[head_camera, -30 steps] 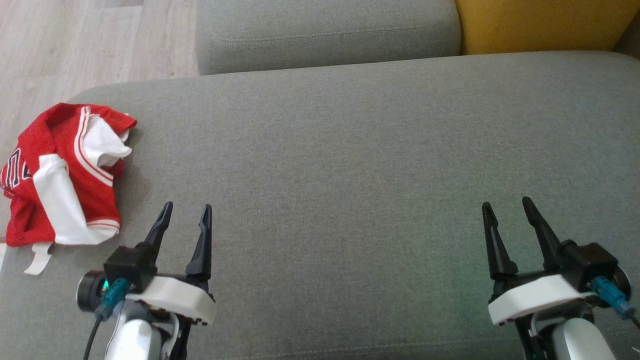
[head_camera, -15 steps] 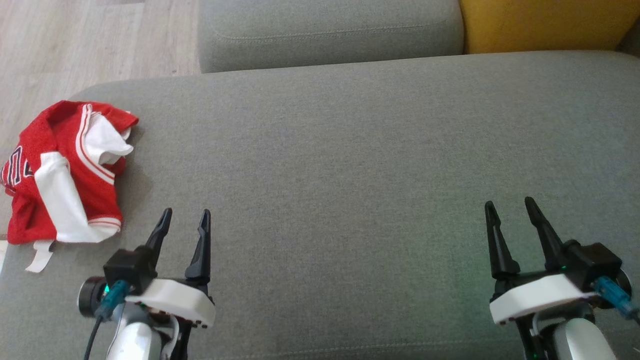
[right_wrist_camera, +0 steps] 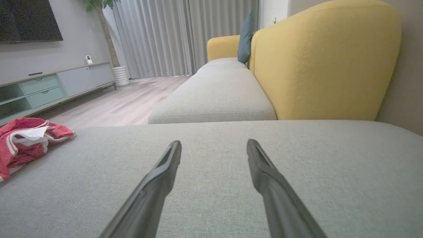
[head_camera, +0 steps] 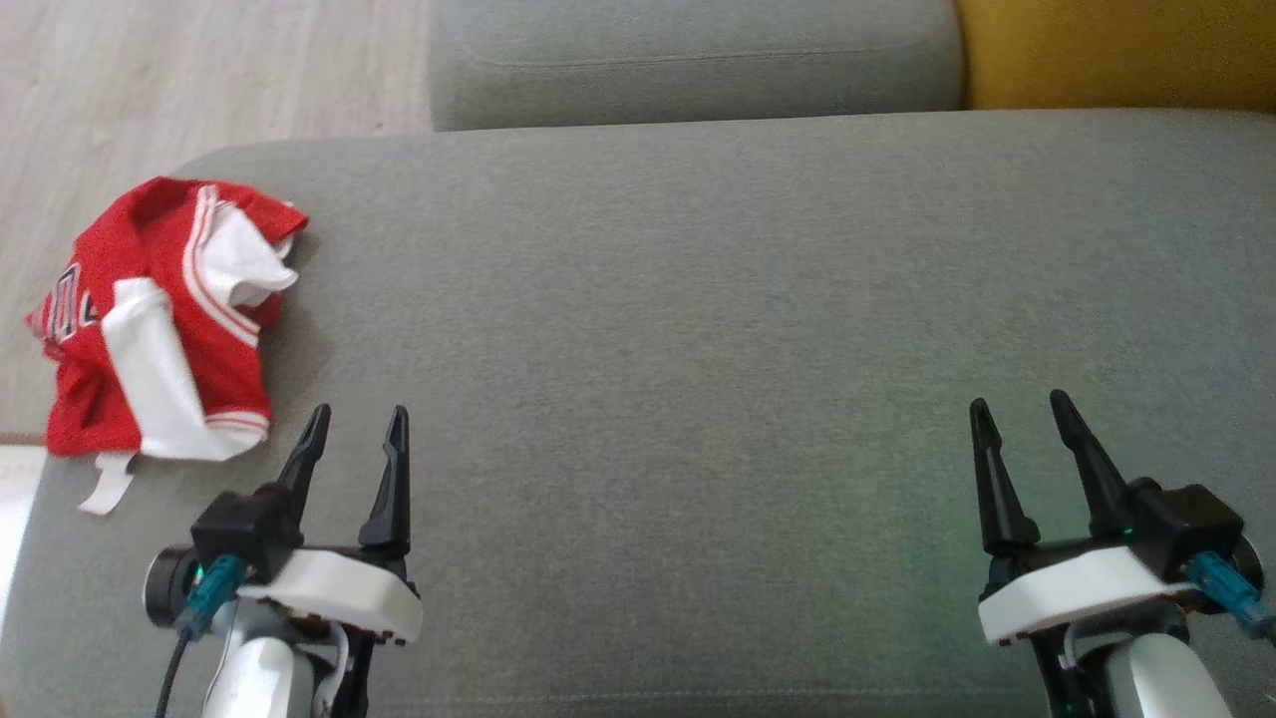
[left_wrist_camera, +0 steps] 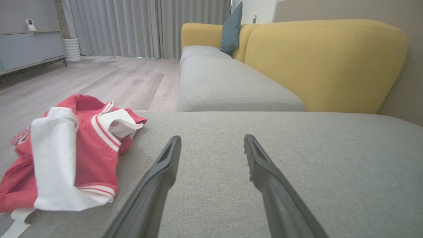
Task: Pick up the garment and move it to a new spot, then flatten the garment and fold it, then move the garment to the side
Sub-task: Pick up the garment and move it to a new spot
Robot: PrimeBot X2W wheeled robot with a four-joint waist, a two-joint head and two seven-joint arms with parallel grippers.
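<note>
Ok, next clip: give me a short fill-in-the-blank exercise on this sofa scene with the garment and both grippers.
1. The crumpled garment is red and ____.
2. The left gripper and the right gripper both have their jaws ____, holding nothing.
3. The garment lies nearer the ____ one.
4. The sofa backrest is coloured ____.
Missing words: white; open; left; yellow.

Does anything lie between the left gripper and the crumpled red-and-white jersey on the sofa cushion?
Nothing visible does. The left gripper, fingers open, is just right of the jersey and nearer the robot, with bare grey seat cushion between them.
</note>
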